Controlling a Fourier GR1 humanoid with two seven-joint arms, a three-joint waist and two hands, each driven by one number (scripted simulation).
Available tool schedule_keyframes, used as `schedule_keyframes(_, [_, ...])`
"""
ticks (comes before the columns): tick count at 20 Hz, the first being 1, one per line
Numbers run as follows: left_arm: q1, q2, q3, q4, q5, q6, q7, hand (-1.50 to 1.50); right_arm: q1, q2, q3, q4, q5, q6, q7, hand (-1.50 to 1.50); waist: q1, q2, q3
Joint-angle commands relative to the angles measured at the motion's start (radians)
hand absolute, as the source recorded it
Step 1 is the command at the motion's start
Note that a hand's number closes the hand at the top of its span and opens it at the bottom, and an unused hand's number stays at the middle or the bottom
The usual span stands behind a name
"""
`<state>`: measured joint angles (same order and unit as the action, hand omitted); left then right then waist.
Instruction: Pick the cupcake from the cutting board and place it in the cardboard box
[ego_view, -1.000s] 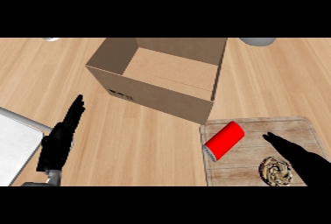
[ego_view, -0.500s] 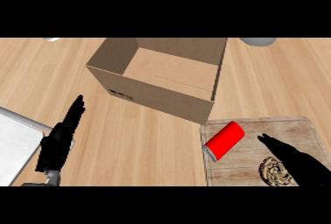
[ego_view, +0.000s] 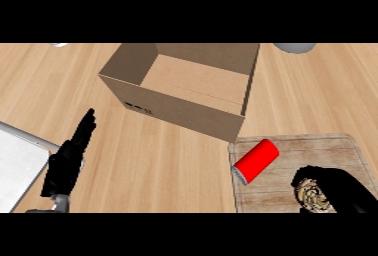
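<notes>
The cupcake (ego_view: 309, 196), brown with a swirled top, sits at the near right of the wooden cutting board (ego_view: 325, 147). My right hand (ego_view: 338, 188) lies over it with its fingers curled round its far side, hiding only its edge. The open cardboard box (ego_view: 184, 92) stands behind the board, toward the left, with nothing visible inside. At the lower left my left hand (ego_view: 69, 159) rests open on the counter, fingers pointing away from me.
A red can (ego_view: 256, 160) lies on its side on the board's left edge, between the cupcake and the box. A white tray (ego_view: 16, 170) is at the far left. A grey bowl (ego_view: 295, 47) sits at the top right.
My right hand's fingers, straight and pointing over the board before, have drawn back and curled round the cupcake. The left hand has not moved.
</notes>
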<state>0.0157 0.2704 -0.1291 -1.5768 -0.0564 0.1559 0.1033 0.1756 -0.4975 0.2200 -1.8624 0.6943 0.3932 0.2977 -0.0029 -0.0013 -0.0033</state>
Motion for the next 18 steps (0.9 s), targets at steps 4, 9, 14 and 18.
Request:
schedule_keyframes(4, [0.015,0.061,0.091,-0.009,0.005,-0.009,-0.003,0.0,-0.013,0.006,-0.004,0.039,0.145,-0.16,-0.089,1.5,0.006,0.0,0.004])
schedule_keyframes(9, [-0.002,0.031,0.024,0.006,-0.026,-0.018,-0.012,0.0,-0.315,-0.084,-0.076,0.229,0.097,-0.065,-0.221,1.5,0.067,0.014,0.006])
schedule_keyframes(14, [-0.083,-0.022,-0.041,0.021,-0.048,-0.015,-0.002,0.0,-0.58,-0.182,-0.12,0.445,0.085,-0.023,-0.384,1.5,0.143,0.036,0.008])
schedule_keyframes(18, [-0.093,-0.009,-0.005,0.073,-0.033,-0.018,-0.033,0.0,-0.73,-0.209,-0.127,0.649,0.133,-0.111,-0.54,1.5,0.12,0.034,0.006])
